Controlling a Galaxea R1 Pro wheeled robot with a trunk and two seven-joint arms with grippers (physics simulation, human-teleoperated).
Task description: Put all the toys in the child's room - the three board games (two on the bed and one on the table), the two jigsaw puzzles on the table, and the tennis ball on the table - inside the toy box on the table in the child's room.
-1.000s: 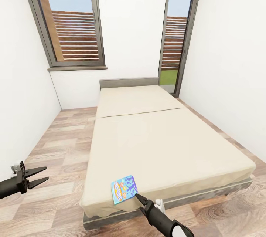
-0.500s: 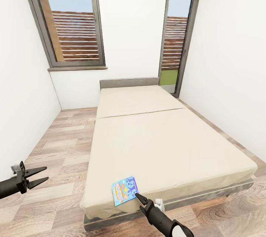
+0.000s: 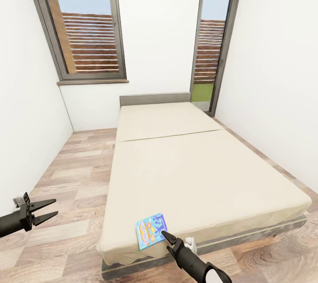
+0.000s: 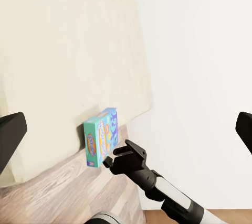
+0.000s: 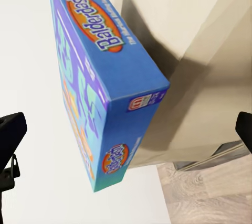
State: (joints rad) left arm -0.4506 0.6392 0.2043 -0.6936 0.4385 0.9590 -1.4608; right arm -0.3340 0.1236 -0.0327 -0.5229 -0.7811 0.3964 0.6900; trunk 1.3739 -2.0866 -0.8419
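Note:
A blue board game (image 3: pixel 151 230) lies flat on the near left corner of the bed (image 3: pixel 198 172), a low beige mattress on a grey frame. My right gripper (image 3: pixel 164 234) is at the box's near edge. In the right wrist view the blue box (image 5: pixel 105 93) fills the space ahead, with the fingertips (image 5: pixel 10 132) spread wide either side, so the gripper is open and empty. My left gripper (image 3: pixel 55 208) hangs open over the floor, left of the bed, and its wrist view shows the box (image 4: pixel 101 136) and the right gripper (image 4: pixel 123 156). The table, toy box, puzzles and ball are out of view.
White walls close in on both sides. Wood-plank floor (image 3: pixel 75 172) runs along the bed's left side, and a narrower strip along its right. Tall grey-framed windows (image 3: pixel 84 27) stand behind the grey headboard (image 3: pixel 154 98).
The whole picture has shifted slightly, so the bed and the box sit a little lower and to the right. Both arms hold the same pose.

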